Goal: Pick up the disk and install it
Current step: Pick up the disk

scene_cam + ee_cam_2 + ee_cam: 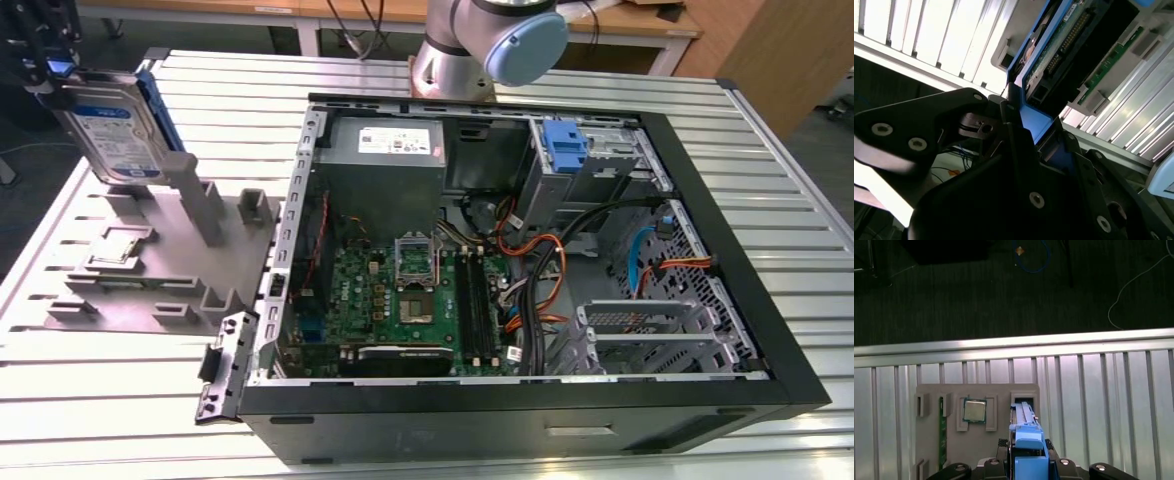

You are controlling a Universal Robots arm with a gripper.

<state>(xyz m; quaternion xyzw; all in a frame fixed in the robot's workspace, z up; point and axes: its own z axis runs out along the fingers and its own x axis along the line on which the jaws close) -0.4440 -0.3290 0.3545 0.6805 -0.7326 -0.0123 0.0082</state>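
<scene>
The disk (pixel 114 125), a silver drive with a white-and-blue label in a blue carrier frame, hangs on edge and slightly tilted over the grey fixture plate (pixel 147 270) at the exterior view's left. My gripper (pixel 56 72) is shut on its upper end. In the second wrist view the black fingers (pixel 1019 150) clamp the blue frame (pixel 1035 120), with the disk's green circuit side (pixel 1064 45) beyond them. The first wrist view looks down the disk's blue edge (pixel 1026 437) between the gripper (pixel 1026 467) halves, above a slot (pixel 1023 399) in the fixture.
The open computer case (pixel 534 420) lies at the middle of the slatted metal table (pixel 787 170), with a motherboard (pixel 400 300), a grey power supply (pixel 387 150), cables and a blue bracket (pixel 567 150) in the drive bay. The fixture holds a processor chip (pixel 974 410) and a green memory stick (pixel 942 432).
</scene>
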